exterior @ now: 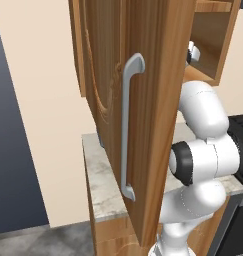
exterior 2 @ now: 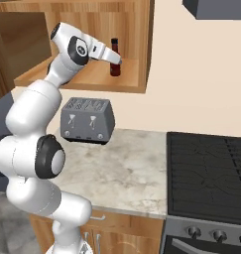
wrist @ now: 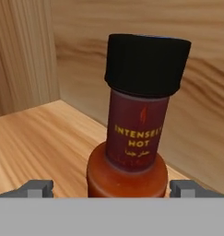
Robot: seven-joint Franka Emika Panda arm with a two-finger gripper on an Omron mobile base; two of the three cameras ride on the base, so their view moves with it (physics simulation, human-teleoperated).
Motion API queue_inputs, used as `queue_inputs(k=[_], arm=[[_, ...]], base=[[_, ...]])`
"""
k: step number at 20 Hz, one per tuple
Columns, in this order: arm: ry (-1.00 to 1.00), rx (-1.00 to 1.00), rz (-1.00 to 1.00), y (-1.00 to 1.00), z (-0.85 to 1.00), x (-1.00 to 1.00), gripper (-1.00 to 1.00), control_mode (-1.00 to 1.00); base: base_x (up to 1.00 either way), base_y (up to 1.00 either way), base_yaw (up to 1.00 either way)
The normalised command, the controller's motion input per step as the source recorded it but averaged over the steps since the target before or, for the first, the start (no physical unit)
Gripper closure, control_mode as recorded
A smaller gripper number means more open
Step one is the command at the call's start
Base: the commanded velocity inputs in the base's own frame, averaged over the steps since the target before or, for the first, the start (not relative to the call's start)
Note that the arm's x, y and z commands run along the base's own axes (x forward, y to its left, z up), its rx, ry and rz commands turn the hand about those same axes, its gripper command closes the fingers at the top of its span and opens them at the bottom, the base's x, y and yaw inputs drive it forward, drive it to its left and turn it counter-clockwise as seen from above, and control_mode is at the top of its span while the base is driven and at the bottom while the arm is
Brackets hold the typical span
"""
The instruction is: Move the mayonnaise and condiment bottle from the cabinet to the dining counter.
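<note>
The end effector (wrist: 111, 189) reaches into the open cabinet (exterior 2: 137, 44) with its fingers (wrist: 37, 188) spread wide apart, one at the lower left and one at the lower right of the hand view. The condiment bottle (wrist: 136, 124) stands upright between them, filling the middle of that view: black cap on top, dark red neck with yellow lettering, and a rounder reddish shoulder below. The fingers flank the bottle's shoulder with a gap on each side; nothing is clamped.

In the right base view, the condiment bottle (exterior 2: 115, 57) sits on the cabinet shelf (exterior 2: 92, 74) in the upper middle of the frame, near the cabinet's right wall, and the end effector (exterior 2: 115, 59) is right at it, with the white arm (exterior 2: 37, 119) rising from the lower left. Below the cabinet, a grey toaster (exterior 2: 87, 119) stands on the marble tabletop (exterior 2: 122, 168) at centre left, and a black stove (exterior 2: 211, 173) takes up the lower right.

In the left base view, the open cabinet door (exterior: 138, 100) with its carved panel and long grey handle (exterior: 128, 125) fills the middle of the frame, hiding most of the shelf. The arm (exterior: 203, 150) bends up behind the door at the right, and the marble tabletop (exterior: 100, 175) shows at the lower left.
</note>
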Motion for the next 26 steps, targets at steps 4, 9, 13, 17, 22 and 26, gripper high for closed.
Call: queue_inputs(k=[4, 9, 13, 17, 22, 26], arm=[[0.0, 0.0, 0.0, -0.03, 0.0, 0.07, -1.0, -1.0], [0.0, 0.01, 0.0, -0.05, -0.02, 0.12, 1.0, -1.0], [0.0, 0.0, 0.0, -0.05, -0.07, 0.13, 1.0, -1.0], [0.0, 0.0, 0.0, 0.0, -0.04, 0.01, 1.0, -1.0], [-0.03, 0.0, 0.01, 0.0, 0.0, -0.25, 1.0, -1.0], [-0.2, 0.0, 0.15, 0.02, 0.0, -0.64, 1.0, -1.0]], base=[[0.0, 0.0, 0.0], [0.0, 0.0, 0.0], [0.0, 0.0, 0.0], [0.0, 0.0, 0.0], [0.0, 0.0, 0.0], [0.0, 0.0, 0.0]])
